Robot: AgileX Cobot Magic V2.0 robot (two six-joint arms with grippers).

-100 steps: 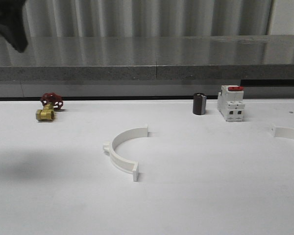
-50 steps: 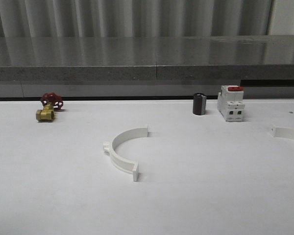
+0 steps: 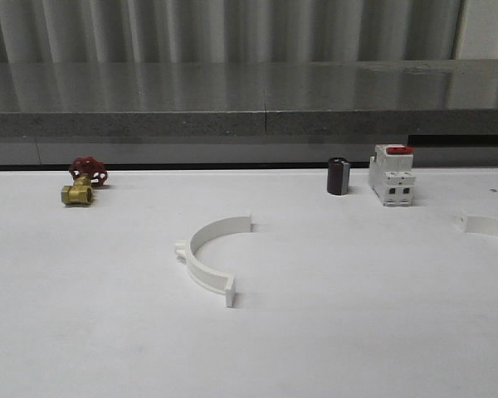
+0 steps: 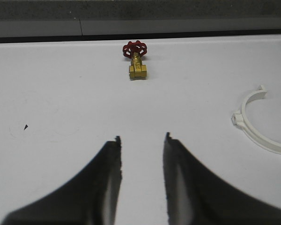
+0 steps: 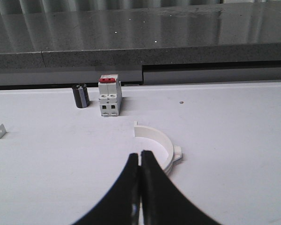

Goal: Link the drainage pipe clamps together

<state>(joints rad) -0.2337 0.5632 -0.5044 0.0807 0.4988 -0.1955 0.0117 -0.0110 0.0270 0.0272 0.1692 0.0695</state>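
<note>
On the white table, seen from the front, one white half-ring clamp is laid flat near the middle, at about 10 o'clock from the table's centre. Its open side is turned to the right, and a small tab is seen on its left curve. The second half-ring clamp is laid far off at 3 o'clock, cut by the picture's edge. The two clamps are well apart and not joined.

Farther back, at 10 o'clock, a brass valve with a red wheel is found. At 1 o'clock a small dark cylinder is stood upright, and just beside it, to its right, a white switch with a red top.

In the left wrist view, the left gripper is held above bare table with its jaws spread apart and nothing between them. In the right wrist view, the right gripper is seen with its jaws pressed together, holding nothing, just in front of the second clamp.
</note>
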